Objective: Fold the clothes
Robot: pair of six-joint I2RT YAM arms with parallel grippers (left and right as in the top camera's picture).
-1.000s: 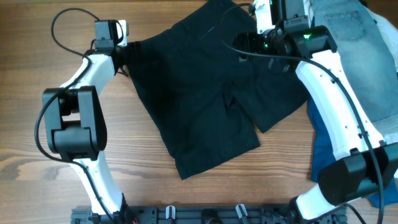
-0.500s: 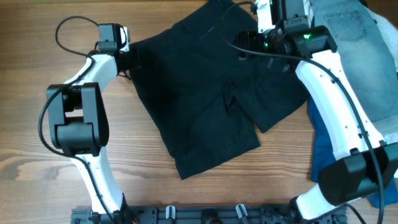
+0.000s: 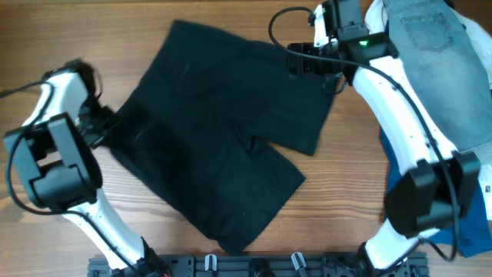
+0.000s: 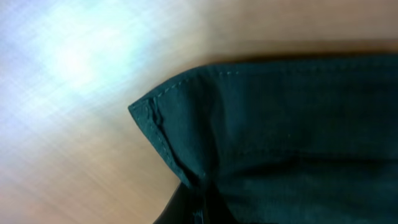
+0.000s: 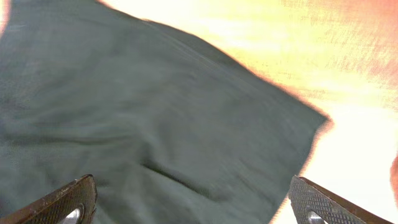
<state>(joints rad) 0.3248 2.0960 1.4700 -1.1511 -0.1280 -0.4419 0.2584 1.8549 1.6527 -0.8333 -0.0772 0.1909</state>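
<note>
The black shorts [image 3: 223, 146] lie spread slantwise across the middle of the wooden table. My left gripper [image 3: 106, 123] is shut on their left corner at the table's left side. The left wrist view shows that stitched hem corner [image 4: 186, 118] pinched between the jaws of the left gripper [image 4: 199, 211] at the bottom edge. My right gripper [image 3: 307, 61] hovers over the shorts' far right part. In the right wrist view it [image 5: 196, 208] stands wide open, one fingertip [image 5: 68, 202] on each side, with only dark fabric [image 5: 155, 124] beneath and nothing between them.
Light-blue denim shorts [image 3: 438, 61] lie at the far right, partly under the right arm. A dark blue garment [image 3: 396, 177] lies below them at the right edge. A black rail [image 3: 254, 265] runs along the front edge.
My left gripper shut on the shorts' left edge and pulled it left and toward the front. The whole garment slid and turned leftward. The right gripper stayed open, shifting slightly.
</note>
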